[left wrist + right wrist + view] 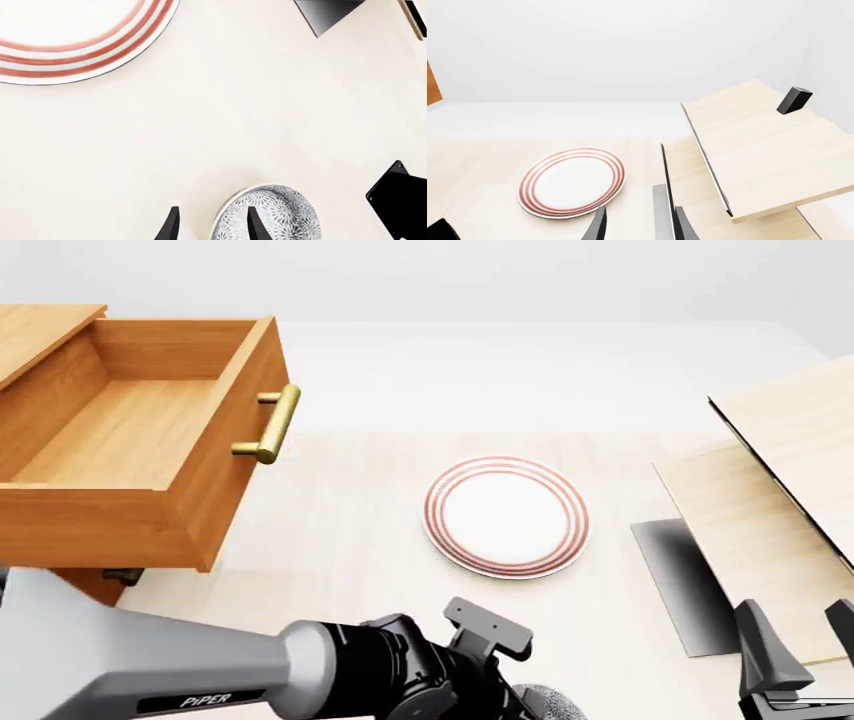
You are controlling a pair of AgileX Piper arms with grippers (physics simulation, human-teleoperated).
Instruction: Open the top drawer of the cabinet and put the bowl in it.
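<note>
The speckled grey-blue bowl [280, 215] sits on the table, with only a sliver of it showing in the front view [554, 706] beside my left arm. My left gripper [213, 225] is open and straddles the bowl's rim, one finger [253, 222] inside and the other outside. The top drawer [147, 430] of the cabinet [40, 335] stands pulled out at the far left, empty, its brass handle [267, 425] facing the table's middle. My right gripper [798, 645] [640, 225] is open and empty at the near right.
A white plate with red rings [507, 517] [73, 35] [570, 181] lies mid-table, beyond the bowl. Tilted pale wood boards [787, 460] [760, 145] fill the right side, with a dark grey patch [681, 585] beneath them.
</note>
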